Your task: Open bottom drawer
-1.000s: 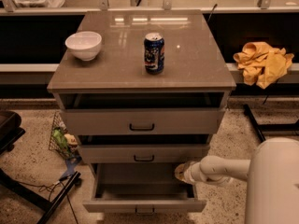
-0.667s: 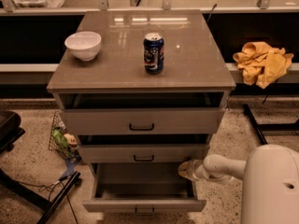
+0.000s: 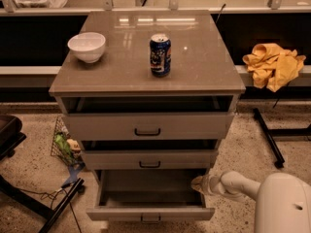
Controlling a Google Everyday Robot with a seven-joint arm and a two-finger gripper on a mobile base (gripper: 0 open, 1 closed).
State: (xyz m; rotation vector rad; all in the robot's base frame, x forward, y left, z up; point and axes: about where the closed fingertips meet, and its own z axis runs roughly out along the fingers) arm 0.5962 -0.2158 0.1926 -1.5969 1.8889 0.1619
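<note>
Standing pulled far out below the front edge of the counter (image 3: 204,67), the bottom drawer (image 3: 150,213) shows its grey inside, as far out as one second ago. The hand (image 3: 199,184) is low under the front right corner, at the drawer's right wall, shifted slightly rightward. Whether it is open or closed, I cannot tell.

high front view; gripper (image 3: 200,184) lower right

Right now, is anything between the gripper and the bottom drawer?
No, nothing I can see. The gripper is right at the right side of the bottom drawer, which is already pulled well out.
</note>
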